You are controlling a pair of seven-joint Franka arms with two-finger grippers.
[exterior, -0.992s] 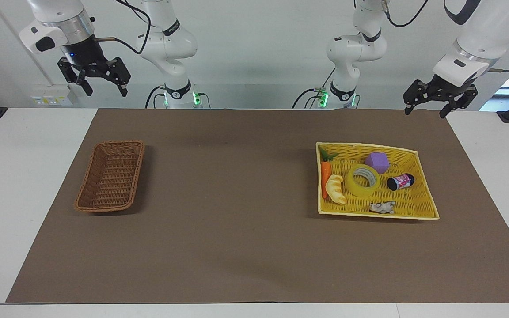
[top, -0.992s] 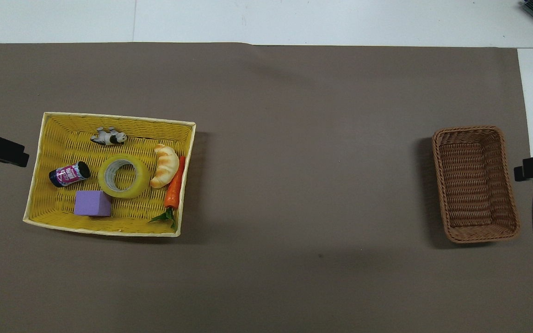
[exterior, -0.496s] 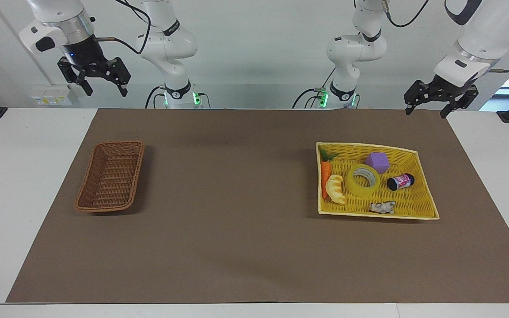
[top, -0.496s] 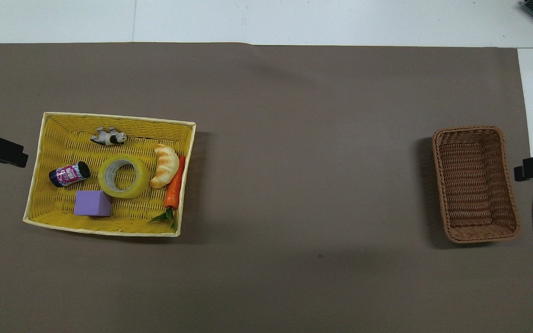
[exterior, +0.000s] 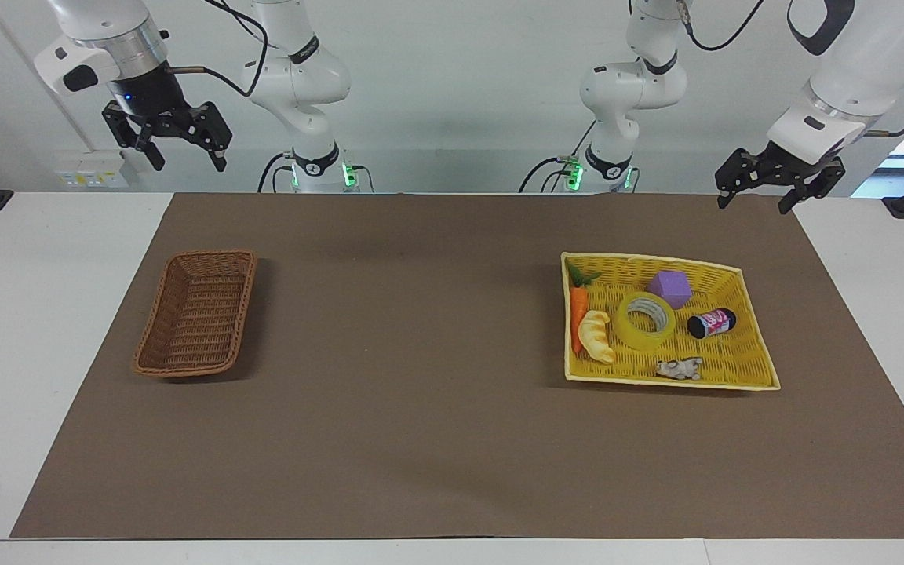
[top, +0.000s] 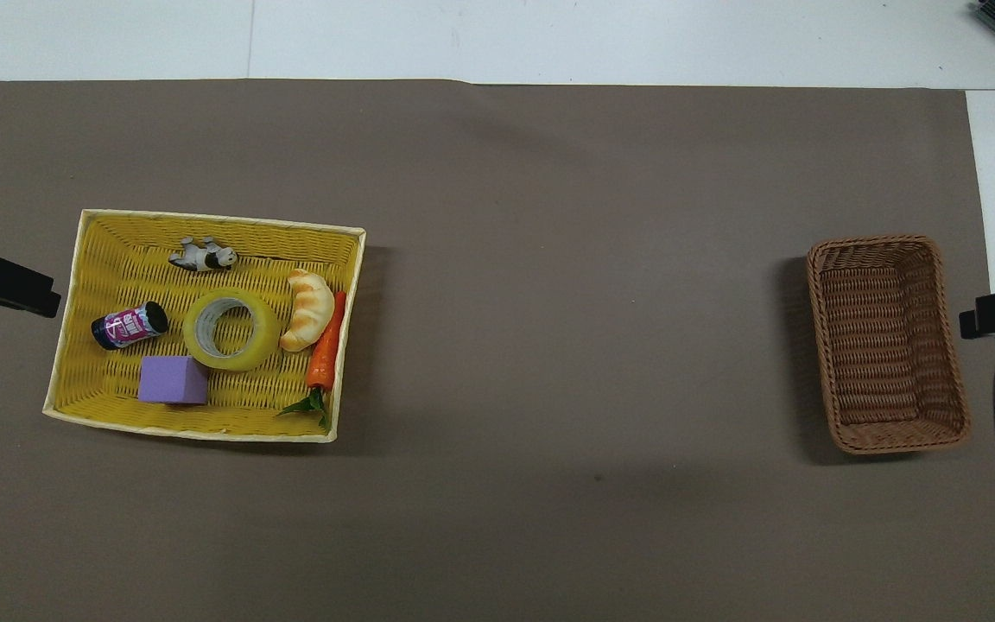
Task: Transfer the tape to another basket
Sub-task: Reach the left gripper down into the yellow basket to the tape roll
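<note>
Fingers spread wide and empty on both grippers, tape sitting in the yellow basket.
Left gripper (exterior: 760, 189) is up over the mat's robot-side edge near the yellow basket (exterior: 758, 353); right gripper (exterior: 173, 146) is up at the right arm's end, waiting. Tape (exterior: 645, 320) lies flat among a purple block (exterior: 671, 287), croissant (exterior: 596, 336), carrot (exterior: 577, 310), small animal figure (exterior: 679, 368) and a small bottle (exterior: 711, 322) with a pink-white label, writing unreadable. Brown wicker basket (exterior: 198, 312) is well apart, toward the right arm's end.
</note>
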